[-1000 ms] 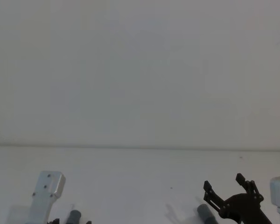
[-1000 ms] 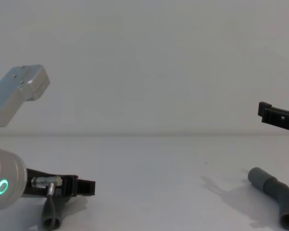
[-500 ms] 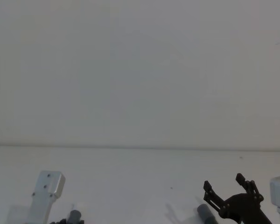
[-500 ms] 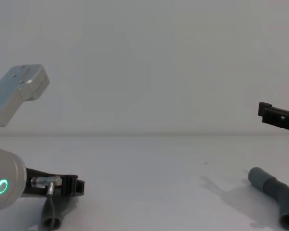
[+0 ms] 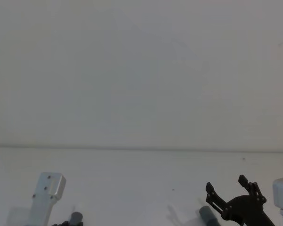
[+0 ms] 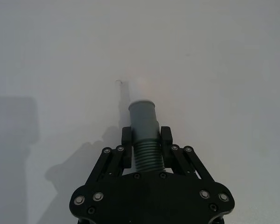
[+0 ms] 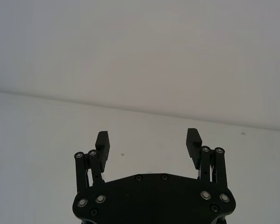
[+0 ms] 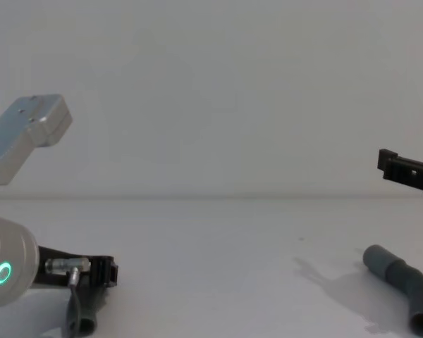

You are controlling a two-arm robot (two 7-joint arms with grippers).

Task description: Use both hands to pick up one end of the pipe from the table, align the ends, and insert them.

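Because its cuff [image 6: 143,112] must stay free for mating, my left claw [image 6: 146,140], lower left in chest view, clamps one pipe [image 6: 147,156] by the ribs; my right claw [image 7: 149,142] hangs wide open above the other pipe [image 8: 403,282], lying lower right on the table [image 8: 233,267].

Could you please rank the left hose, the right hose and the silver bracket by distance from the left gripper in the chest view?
From the left gripper:
1. Left hose: held between its jaws, low on the left.
2. Silver bracket: above it, far left.
3. Right hose: across the table, under the open right gripper.
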